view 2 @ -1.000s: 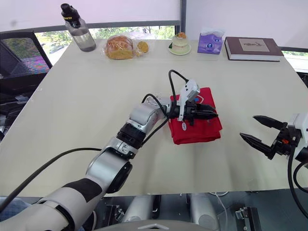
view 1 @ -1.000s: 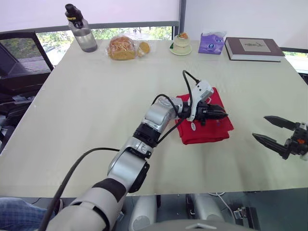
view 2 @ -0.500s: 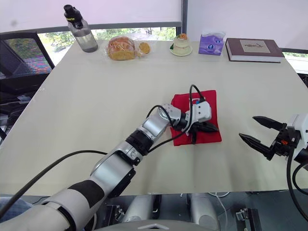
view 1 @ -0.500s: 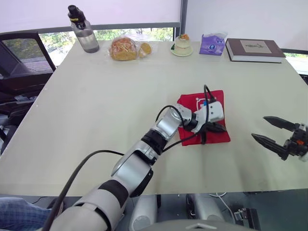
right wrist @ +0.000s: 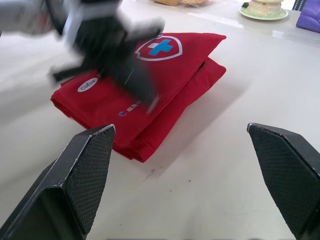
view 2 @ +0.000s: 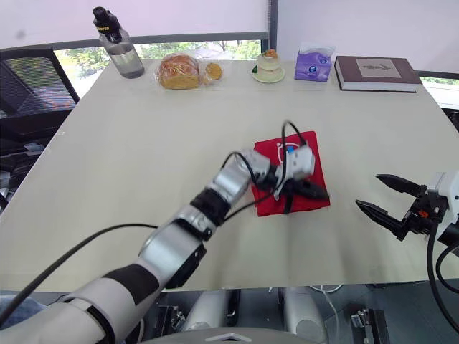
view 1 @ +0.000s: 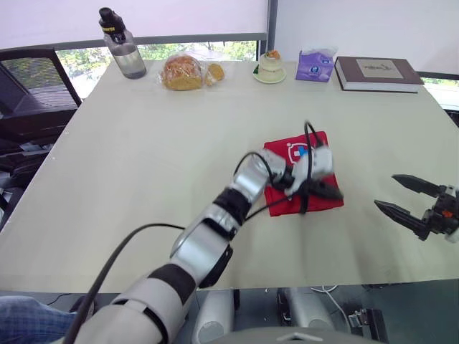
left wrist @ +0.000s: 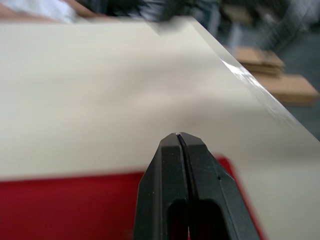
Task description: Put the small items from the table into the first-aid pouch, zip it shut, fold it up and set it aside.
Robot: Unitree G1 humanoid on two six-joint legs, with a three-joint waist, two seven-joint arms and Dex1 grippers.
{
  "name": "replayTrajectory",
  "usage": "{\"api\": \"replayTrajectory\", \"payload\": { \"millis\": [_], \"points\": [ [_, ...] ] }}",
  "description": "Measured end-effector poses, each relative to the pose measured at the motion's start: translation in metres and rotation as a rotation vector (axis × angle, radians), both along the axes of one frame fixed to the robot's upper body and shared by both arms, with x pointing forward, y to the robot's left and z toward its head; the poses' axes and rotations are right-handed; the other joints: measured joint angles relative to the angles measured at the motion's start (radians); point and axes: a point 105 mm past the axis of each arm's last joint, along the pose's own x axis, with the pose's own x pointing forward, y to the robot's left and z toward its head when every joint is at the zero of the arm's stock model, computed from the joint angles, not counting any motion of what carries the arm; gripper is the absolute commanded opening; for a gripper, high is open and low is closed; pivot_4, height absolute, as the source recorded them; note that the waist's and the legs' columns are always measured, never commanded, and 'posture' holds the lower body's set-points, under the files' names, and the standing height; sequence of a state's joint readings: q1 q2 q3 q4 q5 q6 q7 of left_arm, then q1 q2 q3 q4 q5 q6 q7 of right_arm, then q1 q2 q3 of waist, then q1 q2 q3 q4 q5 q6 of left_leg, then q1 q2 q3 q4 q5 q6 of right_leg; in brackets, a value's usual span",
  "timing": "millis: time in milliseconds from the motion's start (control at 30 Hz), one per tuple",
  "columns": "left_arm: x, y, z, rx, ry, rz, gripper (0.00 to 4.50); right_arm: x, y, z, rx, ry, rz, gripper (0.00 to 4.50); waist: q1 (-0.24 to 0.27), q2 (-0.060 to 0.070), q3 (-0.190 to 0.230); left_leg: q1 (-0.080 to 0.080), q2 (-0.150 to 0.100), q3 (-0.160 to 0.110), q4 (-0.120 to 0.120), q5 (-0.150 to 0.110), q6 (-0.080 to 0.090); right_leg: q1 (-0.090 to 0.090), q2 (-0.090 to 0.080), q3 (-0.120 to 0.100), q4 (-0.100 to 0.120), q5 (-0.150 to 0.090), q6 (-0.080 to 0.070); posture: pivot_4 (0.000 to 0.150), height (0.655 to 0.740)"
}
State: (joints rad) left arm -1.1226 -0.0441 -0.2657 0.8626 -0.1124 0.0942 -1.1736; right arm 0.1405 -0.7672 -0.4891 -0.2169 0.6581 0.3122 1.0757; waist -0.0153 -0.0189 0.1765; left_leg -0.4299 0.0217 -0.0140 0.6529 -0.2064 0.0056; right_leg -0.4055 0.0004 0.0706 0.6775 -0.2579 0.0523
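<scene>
The red first-aid pouch [view 1: 287,165] lies folded on the cream table [view 1: 143,165], right of centre, with its white-and-blue cross facing up. My left gripper [view 1: 331,192] is shut with nothing between its fingers, low over the pouch's near right corner. The left wrist view shows the closed fingertips [left wrist: 180,140] over the pouch's red edge [left wrist: 70,205] and the bare table beyond. My right gripper [view 2: 368,190] stands open above the table, to the right of the pouch and apart from it. From the right wrist, the pouch [right wrist: 165,75] lies ahead between its spread fingers [right wrist: 85,170].
Along the far edge stand a water bottle [view 1: 123,50], bagged bread [view 1: 183,72], a small cake on a plate [view 1: 271,66], a purple tissue pack [view 1: 316,64] and a book [view 1: 378,73]. A black chair [view 1: 29,93] is at the left.
My left gripper swung from above the pouch's middle down to its near right corner. The pouch now lies flatter, with its cross emblem uncovered. The right gripper has stayed where it was.
</scene>
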Motion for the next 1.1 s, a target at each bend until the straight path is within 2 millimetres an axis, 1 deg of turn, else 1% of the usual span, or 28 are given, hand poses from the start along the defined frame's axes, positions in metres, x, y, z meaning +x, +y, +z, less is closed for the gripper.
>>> {"api": "replayTrajectory", "payload": {
  "millis": [33, 67, 100, 133, 167, 200, 267, 333, 400, 467, 733, 833, 933, 1100],
  "points": [
    [0.008, 0.0, 0.008, -0.026, -0.002, 0.04, 0.03, 0.0, 0.0, 0.0, 0.0, -0.001, -0.002, 4.5, 0.0, 0.0, 0.0, 0.0, 0.0, 0.0, 0.0, 0.0, 0.0, 0.0, 0.0, 0.0, 0.0, 0.0, 0.0, 0.15, 0.74],
    [0.019, 0.002, 0.012, -0.035, 0.001, 0.108, 0.03, 0.001, 0.0, 0.001, 0.0, -0.003, -0.005, 4.5, 0.0, 0.0, 0.0, 0.0, 0.0, 0.0, -0.001, 0.0, 0.0, 0.0, 0.0, 0.0, 0.0, -0.001, 0.001, 0.15, 0.74],
    [0.019, 0.002, 0.012, -0.036, 0.002, 0.113, 0.03, 0.001, 0.0, 0.001, 0.0, -0.003, -0.005, 4.5, 0.0, 0.0, 0.0, 0.0, 0.0, 0.0, -0.001, 0.0, 0.0, 0.0, 0.0, 0.0, 0.0, -0.001, 0.001, 0.15, 0.74],
    [0.026, 0.006, 0.007, -0.013, 0.005, 0.158, 0.03, 0.001, 0.0, 0.0, 0.0, -0.002, -0.006, 4.5, -0.001, 0.0, 0.0, 0.0, 0.0, 0.0, -0.002, 0.0, 0.0, 0.0, 0.0, 0.0, 0.0, -0.001, 0.001, 0.15, 0.74],
    [0.029, 0.007, 0.003, 0.004, 0.01, 0.175, 0.03, 0.001, 0.0, 0.001, 0.0, -0.003, -0.006, 4.5, 0.0, 0.0, 0.0, 0.0, 0.0, 0.0, -0.002, 0.0, 0.0, 0.0, 0.0, 0.0, 0.0, -0.001, 0.001, 0.15, 0.74],
    [0.033, 0.012, -0.008, 0.05, 0.016, 0.201, 0.03, 0.001, 0.0, 0.001, 0.001, -0.005, -0.007, 4.5, 0.0, 0.0, 0.0, 0.0, -0.001, 0.0, -0.002, 0.0, 0.0, -0.001, 0.0, 0.0, 0.0, -0.001, 0.001, 0.15, 0.74],
    [0.035, 0.016, -0.022, 0.108, 0.014, 0.222, 0.03, 0.001, 0.0, 0.001, 0.001, -0.005, -0.008, 4.5, 0.0, 0.0, 0.0, -0.001, -0.001, -0.001, -0.002, 0.0, 0.0, -0.001, 0.0, 0.0, 0.0, -0.001, 0.001, 0.15, 0.74],
    [0.039, 0.014, -0.024, 0.133, -0.01, 0.252, 0.03, 0.001, -0.001, 0.001, 0.0, -0.005, -0.01, 4.5, 0.001, 0.0, 0.0, 0.0, -0.001, 0.0, -0.001, 0.0, 0.0, -0.001, 0.0, 0.0, 0.0, -0.001, 0.002, 0.15, 0.74],
    [0.047, 0.014, -0.027, 0.153, -0.047, 0.333, 0.03, 0.001, 0.0, 0.001, 0.0, -0.005, -0.011, 4.5, 0.001, 0.0, 0.0, 0.0, -0.001, 0.0, -0.001, 0.0, 0.0, 0.0, 0.0, 0.0, 0.0, -0.001, 0.002, 0.15, 0.74],
    [0.059, 0.019, -0.028, 0.137, -0.061, 0.463, 0.03, -0.001, 0.0, -0.002, -0.001, 0.007, -0.011, 4.5, -0.003, 0.0, 0.0, 0.003, -0.001, 0.0, 0.0, 0.0, 0.0, 0.001, 0.0, 0.001, 0.001, -0.001, 0.003, 0.15, 0.74],
    [0.078, 0.035, -0.033, 0.098, 0.007, 0.674, 0.03, -0.004, 0.002, -0.003, 0.004, 0.01, -0.005, 4.5, -0.022, -0.001, -0.001, 0.014, 0.0, 0.0, -0.004, 0.0, 0.0, 0.011, 0.0, 0.001, 0.0, -0.001, 0.002, 0.15, 0.74],
    [0.081, 0.039, -0.034, 0.092, 0.017, 0.709, 0.03, -0.004, 0.002, -0.003, 0.005, 0.01, -0.005, 4.5, -0.027, -0.001, -0.002, 0.015, 0.0, 0.0, -0.004, 0.0, 0.0, 0.011, 0.0, 0.001, 0.0, -0.001, 0.002, 0.15, 0.74],
    [0.086, 0.046, -0.034, 0.078, 0.032, 0.76, 0.03, -0.004, 0.002, -0.003, 0.005, 0.01, -0.003, 4.5, -0.03, -0.001, -0.004, 0.015, 0.0, 0.001, -0.004, -0.001, 0.0, 0.011, 0.0, 0.001, 0.0, -0.001, 0.002, 0.15, 0.74],
    [0.093, 0.064, -0.032, 0.032, 0.021, 0.808, 0.03, 0.008, 0.006, 0.012, 0.047, -0.04, -0.004, 4.5, -0.041, 0.0, -0.006, 0.016, 0.0, 0.002, -0.006, -0.001, 0.0, 0.011, 0.0, 0.002, 0.0, -0.001, 0.002, 0.15, 0.74]
  ]
}}
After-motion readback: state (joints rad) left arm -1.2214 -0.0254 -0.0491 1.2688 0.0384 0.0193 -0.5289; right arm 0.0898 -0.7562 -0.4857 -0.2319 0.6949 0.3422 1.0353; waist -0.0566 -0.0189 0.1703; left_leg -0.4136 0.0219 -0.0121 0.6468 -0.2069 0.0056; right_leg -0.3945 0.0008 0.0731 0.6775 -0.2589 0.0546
